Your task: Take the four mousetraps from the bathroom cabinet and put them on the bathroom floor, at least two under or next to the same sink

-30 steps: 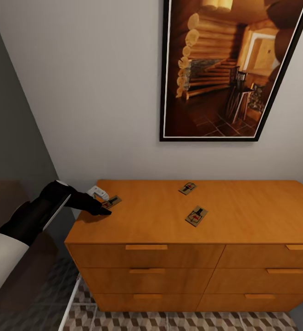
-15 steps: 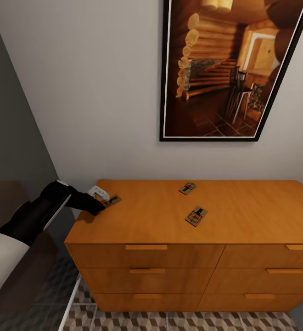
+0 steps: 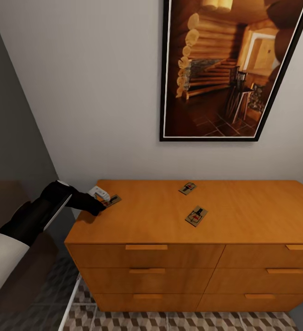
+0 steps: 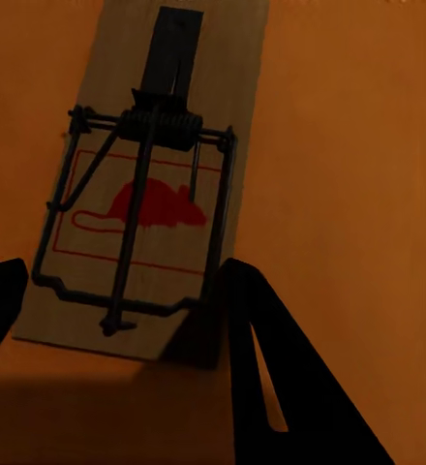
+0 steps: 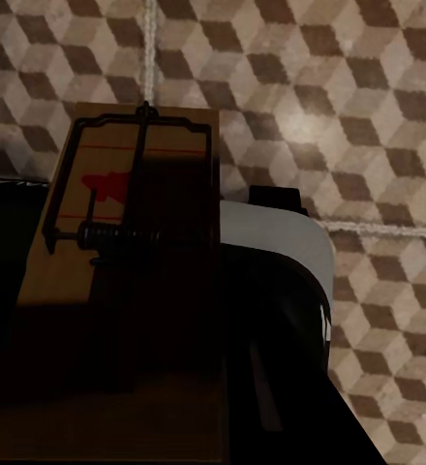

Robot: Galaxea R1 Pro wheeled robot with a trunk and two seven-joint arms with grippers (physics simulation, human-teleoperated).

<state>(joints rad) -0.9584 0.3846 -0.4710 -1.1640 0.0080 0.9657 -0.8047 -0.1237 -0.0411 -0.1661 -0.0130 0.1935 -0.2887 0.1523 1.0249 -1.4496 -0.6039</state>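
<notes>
Three mousetraps lie on the flat top of the orange-brown cabinet [image 3: 243, 211]: one near its left end [image 3: 113, 200], one at the back middle [image 3: 187, 188], one nearer the front [image 3: 196, 216]. My left gripper [image 3: 103, 204] reaches in from the left onto the left-end trap. In the left wrist view its dark fingers [image 4: 271, 358] press both long edges of that mousetrap [image 4: 140, 208], which still rests on the wood. My right gripper [image 5: 126, 320] is shut on a fourth mousetrap [image 5: 136, 184], held over the cube-patterned bathroom floor [image 5: 368, 97].
A large framed picture [image 3: 229, 69] hangs on the wall above the cabinet. A dark wall and a dark piece of furniture [image 3: 4, 197] close in on the left. Patterned tiles [image 3: 170, 322] show below the drawers [image 3: 147, 271].
My left gripper has settled on the left-end trap. The traps on the cabinet have stayed put.
</notes>
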